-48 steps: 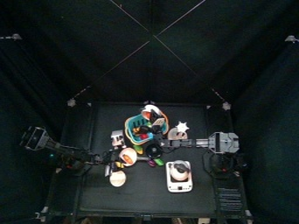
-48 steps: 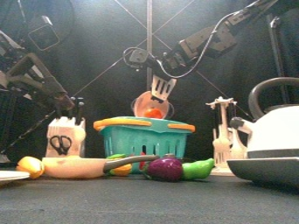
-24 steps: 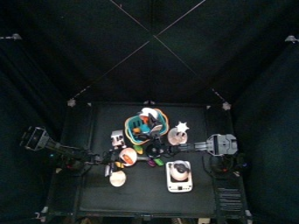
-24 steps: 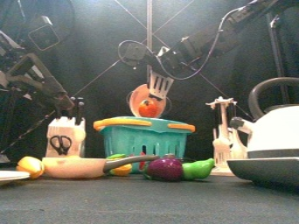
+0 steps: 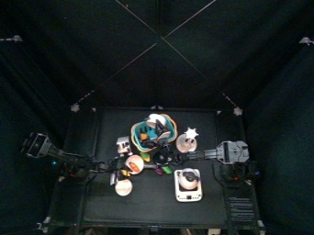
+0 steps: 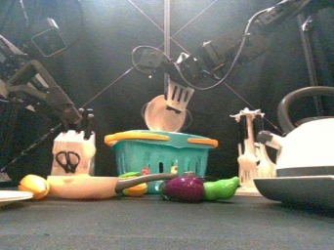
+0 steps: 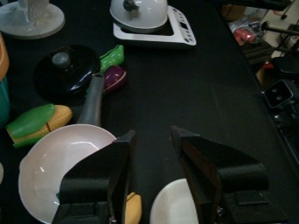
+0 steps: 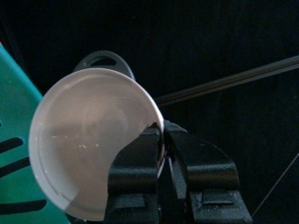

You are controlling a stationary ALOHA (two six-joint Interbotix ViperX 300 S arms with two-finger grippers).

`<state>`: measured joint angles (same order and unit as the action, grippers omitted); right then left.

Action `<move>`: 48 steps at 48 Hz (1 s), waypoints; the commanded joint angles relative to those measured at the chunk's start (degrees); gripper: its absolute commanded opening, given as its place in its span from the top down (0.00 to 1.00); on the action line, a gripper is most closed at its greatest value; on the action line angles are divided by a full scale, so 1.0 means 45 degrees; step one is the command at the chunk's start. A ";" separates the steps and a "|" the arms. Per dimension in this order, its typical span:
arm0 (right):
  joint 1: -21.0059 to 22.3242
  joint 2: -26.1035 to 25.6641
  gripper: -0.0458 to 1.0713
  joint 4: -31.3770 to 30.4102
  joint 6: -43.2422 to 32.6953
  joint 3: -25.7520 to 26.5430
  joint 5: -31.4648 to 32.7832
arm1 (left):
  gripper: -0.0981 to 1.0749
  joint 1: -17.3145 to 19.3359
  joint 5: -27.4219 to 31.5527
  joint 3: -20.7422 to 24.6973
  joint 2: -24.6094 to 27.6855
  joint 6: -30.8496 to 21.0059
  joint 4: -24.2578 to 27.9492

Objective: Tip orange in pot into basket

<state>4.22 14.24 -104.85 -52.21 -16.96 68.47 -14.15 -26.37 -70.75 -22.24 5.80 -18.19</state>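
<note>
Right end effector [image 6: 179,95] pinches tipped pot [image 6: 162,113] rim above basket [image 6: 160,156]

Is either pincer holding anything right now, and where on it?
The right pincer grips the pot by its rim, tilted over the basket. The left pincer holds nothing.

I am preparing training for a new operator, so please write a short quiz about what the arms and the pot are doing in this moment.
1. True or false: the pot stands upright.
2. What holds the pot's rim? A) a person's hand B) the right gripper C) nothing
3. Fill in: the pot hangs tilted above the teal ____.

Key: 1 false, it is tilted in the air. 2 B. 3 basket.
</note>
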 commanded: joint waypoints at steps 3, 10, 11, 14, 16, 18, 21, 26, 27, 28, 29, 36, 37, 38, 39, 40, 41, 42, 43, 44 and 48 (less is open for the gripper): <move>0.0039 -0.0762 0.77 0.1445 -0.0078 0.0391 -0.0625 | 0.25 0.0039 -0.0039 0.0117 -0.0039 0.0000 -0.0020; 0.0039 -0.1113 0.77 0.2461 -0.0117 0.0391 -0.1270 | 0.25 0.0039 -0.0039 0.0117 -0.0039 0.0020 -0.0020; 0.0039 -0.1191 0.77 0.2637 -0.0117 0.0391 -0.1406 | 0.25 0.0039 -0.0039 0.0117 -0.0039 0.0020 -0.0020; 0.0039 -0.1309 0.77 0.3027 -0.0137 0.0410 -0.1680 | 0.25 0.0039 -0.0039 0.0117 -0.0039 0.0020 -0.0020; 0.0059 -0.1387 0.77 0.3301 -0.0137 0.0430 -0.1914 | 0.25 0.0039 -0.0039 0.0117 -0.0039 0.0020 -0.0020; 0.0059 -0.1465 0.77 0.3555 -0.0137 0.0410 -0.2227 | 0.25 0.0039 -0.0039 0.0117 -0.0039 0.0020 -0.0020; 0.0078 -0.1621 0.77 0.4043 -0.0137 0.0410 -0.2891 | 0.25 0.0039 -0.0039 0.0117 -0.0039 0.0039 -0.0020; 0.0117 -0.1855 0.77 0.4629 -0.0156 0.0410 -0.3691 | 0.25 0.0078 -0.0039 0.0117 -0.0039 0.0020 -0.0020; 0.0117 -0.1914 0.77 0.4707 -0.0156 0.0430 -0.3809 | 0.25 0.0098 -0.0039 0.0117 -0.0039 0.0020 -0.0020; 0.0137 -0.1953 0.77 0.4805 -0.0156 0.0410 -0.3906 | 0.25 0.0098 -0.0039 0.0117 -0.0039 0.0000 -0.0020; 0.0137 -0.1973 0.77 0.4844 -0.0156 0.0410 -0.3965 | 0.25 0.0098 -0.0039 0.0117 -0.0039 0.0000 -0.0020; 0.0215 -0.2070 0.77 0.4902 -0.0137 0.0293 -0.4004 | 0.25 0.0098 -0.0039 0.0117 -0.0039 -0.0020 -0.0020; 0.0215 -0.2070 0.77 0.4902 -0.0137 0.0273 -0.3965 | 0.25 0.0098 -0.0039 0.0117 -0.0039 -0.0020 -0.0020; 0.0215 -0.2051 0.77 0.4902 -0.0137 0.0273 -0.3945 | 0.25 0.0098 -0.0039 0.0117 -0.0039 -0.0039 -0.0020; 0.0215 -0.2031 0.77 0.4902 -0.0137 0.0293 -0.3906 | 0.25 0.0098 -0.0039 0.0117 -0.0039 -0.0039 -0.0039; 0.0215 -0.2031 0.77 0.4902 -0.0137 0.0293 -0.3848 | 0.25 0.0098 -0.0039 0.0117 -0.0039 -0.0039 -0.0039; 0.0215 -0.2031 0.77 0.4902 -0.0137 0.0293 -0.3789 | 0.25 0.0078 -0.0039 0.0117 -0.0039 -0.0039 -0.0039; 0.0195 -0.2012 0.77 0.4902 -0.0137 0.0273 -0.3691 | 0.25 0.0059 -0.0039 0.0117 -0.0039 -0.0039 -0.0059; 0.0176 -0.1992 0.77 0.4902 -0.0137 0.0273 -0.3613 | 0.25 0.0059 -0.0020 0.0117 -0.0039 -0.0020 -0.0059; 0.0156 -0.1973 0.77 0.4902 -0.0137 0.0273 -0.3535 | 0.25 0.0039 -0.0020 0.0117 -0.0039 -0.0020 -0.0059; 0.0137 -0.2012 0.77 0.4902 -0.0137 0.0234 -0.3164 | 0.25 0.0059 0.0000 0.0078 -0.0039 0.0000 -0.0059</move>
